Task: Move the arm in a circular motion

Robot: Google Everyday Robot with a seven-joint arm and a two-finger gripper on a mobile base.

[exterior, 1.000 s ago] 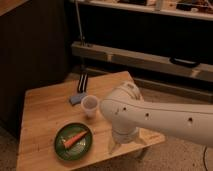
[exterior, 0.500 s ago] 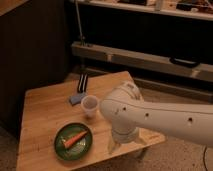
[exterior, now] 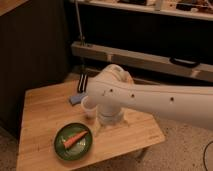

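The glossy white arm (exterior: 150,97) reaches in from the right edge, over the right half of the wooden bench (exterior: 42,117), and bends downward at a bulbous joint. Behind the bench runs a long grey rail (exterior: 150,57). A green plate (exterior: 60,146) sits near the bench's front edge. The pincer (exterior: 107,121) hangs at the arm's lower end, well above the bench top beside a small white cup (exterior: 88,106); whether it is open or closed cannot be told. An orange carrot (exterior: 75,138) lies on the plate. A small blue item (exterior: 75,99) lies just behind the cup.
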